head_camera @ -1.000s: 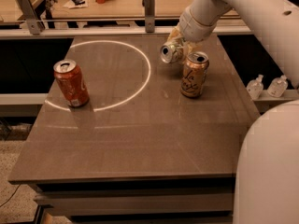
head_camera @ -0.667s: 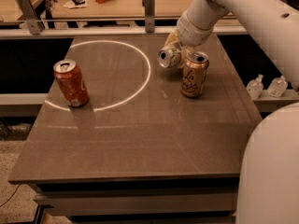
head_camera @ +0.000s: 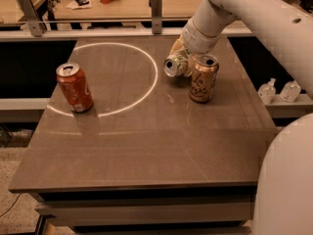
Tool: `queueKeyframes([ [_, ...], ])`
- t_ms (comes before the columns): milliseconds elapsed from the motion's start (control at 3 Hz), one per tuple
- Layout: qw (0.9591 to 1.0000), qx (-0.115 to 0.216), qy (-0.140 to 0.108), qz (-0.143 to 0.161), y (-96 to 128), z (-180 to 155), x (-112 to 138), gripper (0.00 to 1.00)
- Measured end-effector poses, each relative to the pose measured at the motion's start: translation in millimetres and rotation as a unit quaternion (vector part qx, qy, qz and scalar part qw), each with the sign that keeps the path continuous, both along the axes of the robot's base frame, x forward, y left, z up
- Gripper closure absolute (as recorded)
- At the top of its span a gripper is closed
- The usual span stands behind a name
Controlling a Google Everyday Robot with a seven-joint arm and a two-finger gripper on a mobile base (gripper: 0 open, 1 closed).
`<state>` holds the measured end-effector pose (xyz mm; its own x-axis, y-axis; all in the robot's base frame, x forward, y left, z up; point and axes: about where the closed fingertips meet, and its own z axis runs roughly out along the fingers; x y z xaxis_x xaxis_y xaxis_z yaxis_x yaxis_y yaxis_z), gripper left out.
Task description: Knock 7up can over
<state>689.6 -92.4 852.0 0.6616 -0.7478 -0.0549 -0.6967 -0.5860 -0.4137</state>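
Observation:
The 7up can (head_camera: 174,66), silvery with a silver top, is tipped on its side at the back middle of the brown table (head_camera: 146,151). Its top faces the front left. I cannot tell whether it rests on the table or hangs just above it. My gripper (head_camera: 186,57) is right behind and above the can, at the end of the white arm (head_camera: 215,13) that reaches in from the upper right. The can and the wrist hide much of the gripper.
A tan-gold La Croix can (head_camera: 203,78) stands upright just to the right of the 7up can, almost touching it. An orange-red can (head_camera: 74,87) stands at the left, on a projected white ring (head_camera: 155,80). Two small bottles (head_camera: 278,91) sit on a ledge at the right.
The tipped 7up can and my gripper have moved down and slightly left, closer to the table top. The other two cans have not moved.

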Motion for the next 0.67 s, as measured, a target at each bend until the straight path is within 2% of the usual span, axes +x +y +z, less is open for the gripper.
queueKeyframes([
  [333,1.0000,0.000,0.000,0.007,3.9,-4.7,-2.6,1.00],
  [667,1.0000,0.000,0.002,0.008,5.2,-7.4,-2.4,0.82],
])
